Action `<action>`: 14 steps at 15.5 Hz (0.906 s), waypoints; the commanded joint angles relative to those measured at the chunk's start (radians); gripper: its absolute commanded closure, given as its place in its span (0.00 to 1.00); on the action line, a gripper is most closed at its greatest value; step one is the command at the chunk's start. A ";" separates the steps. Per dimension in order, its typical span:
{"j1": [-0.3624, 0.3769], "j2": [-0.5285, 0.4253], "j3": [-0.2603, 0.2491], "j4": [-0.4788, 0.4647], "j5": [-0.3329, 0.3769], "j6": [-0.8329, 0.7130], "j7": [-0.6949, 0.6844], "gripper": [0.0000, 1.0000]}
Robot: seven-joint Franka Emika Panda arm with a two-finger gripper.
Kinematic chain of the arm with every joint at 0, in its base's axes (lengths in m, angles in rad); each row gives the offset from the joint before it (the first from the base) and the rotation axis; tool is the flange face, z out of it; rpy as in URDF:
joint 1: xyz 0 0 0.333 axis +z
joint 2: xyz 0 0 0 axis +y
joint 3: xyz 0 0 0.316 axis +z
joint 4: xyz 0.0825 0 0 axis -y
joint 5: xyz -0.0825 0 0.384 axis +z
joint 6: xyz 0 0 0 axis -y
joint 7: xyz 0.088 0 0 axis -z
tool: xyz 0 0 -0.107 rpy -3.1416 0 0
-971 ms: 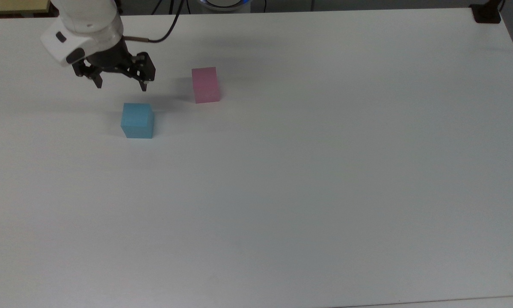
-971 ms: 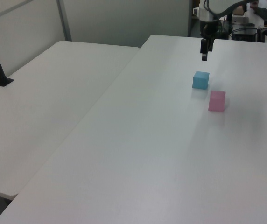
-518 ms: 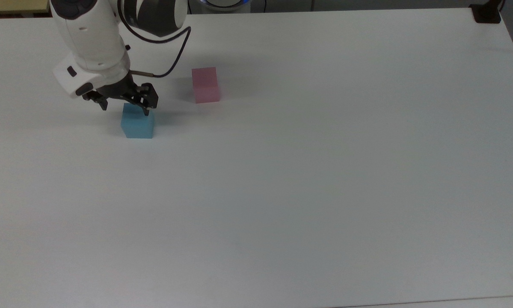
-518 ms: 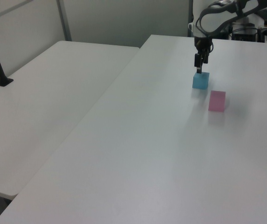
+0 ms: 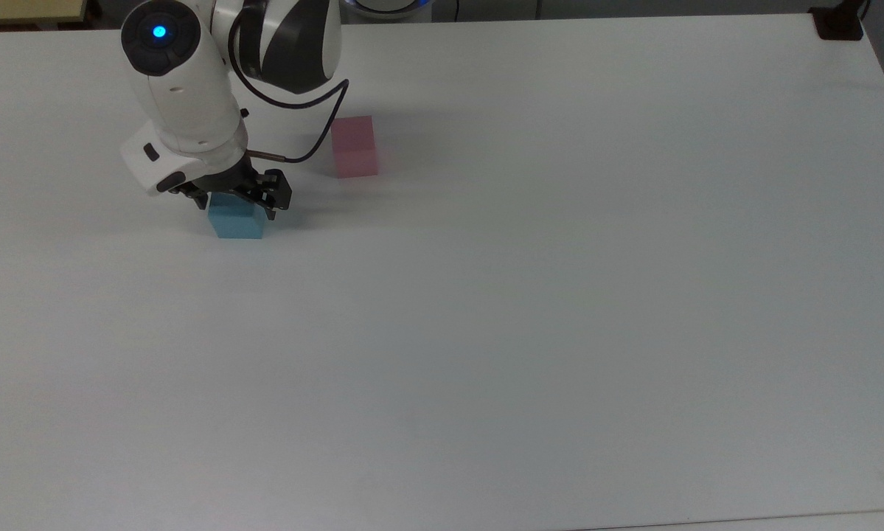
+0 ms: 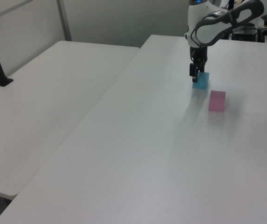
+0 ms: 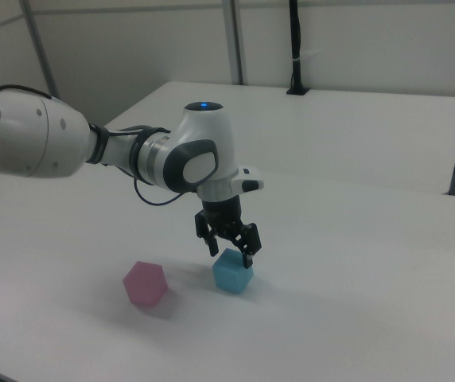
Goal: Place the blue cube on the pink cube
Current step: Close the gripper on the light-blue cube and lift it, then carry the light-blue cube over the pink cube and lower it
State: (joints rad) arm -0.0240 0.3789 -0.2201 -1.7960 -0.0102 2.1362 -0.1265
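Since a second ago, when hovering at about eleven o'clock of the blue cube [image 5: 237, 220] in the top view, now lowered over it: arm [image 7: 44, 143] reaching out across the white table [image 5: 559, 295], gripper [image 5: 237, 203] straddling the cube's top, jaws apart, one either side, not yet clamped. Sits flat on the table, unmoved. Stands apart at about two o'clock of it: pink cube [image 5: 355, 146]. Probably means approach done, closing and lifting next.
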 commanded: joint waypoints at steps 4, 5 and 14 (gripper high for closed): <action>-0.001 -0.073 0.004 -0.022 0.012 -0.077 0.002 0.65; -0.001 -0.098 0.007 -0.017 0.012 -0.120 0.002 0.66; 0.015 -0.363 0.108 -0.089 0.012 -0.437 0.002 0.66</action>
State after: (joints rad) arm -0.0189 0.0935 -0.1461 -1.7919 -0.0097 1.7177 -0.1278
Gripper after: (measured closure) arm 0.419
